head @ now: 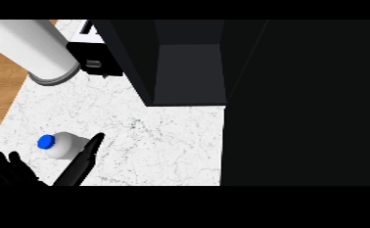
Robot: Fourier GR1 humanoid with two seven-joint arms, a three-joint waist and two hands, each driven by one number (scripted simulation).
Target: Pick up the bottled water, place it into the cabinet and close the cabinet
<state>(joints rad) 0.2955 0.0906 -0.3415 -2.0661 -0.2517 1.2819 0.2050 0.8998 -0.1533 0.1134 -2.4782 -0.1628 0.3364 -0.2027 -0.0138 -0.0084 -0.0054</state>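
The bottled water (66, 146) is a small white bottle with a blue cap (46, 142). It rests on the white marble counter (166, 139) at the lower left, cap pointing left. My left hand (76, 166) rises from the lower left edge, open with straight fingers. One long finger lies along the bottle's right side and hides part of it, while other fingertips (16, 169) show to the bottle's left and below it. The dark cabinet (188, 70) stands open at the top middle, its inside bare. Its black door (296, 104) fills the right side. My right hand does not show.
A tall grey cylinder (36, 48) stands at the upper left, beside a black boxy appliance (94, 58) that sits against the cabinet's left wall. Brown wood (11, 85) shows beyond the counter's left edge.
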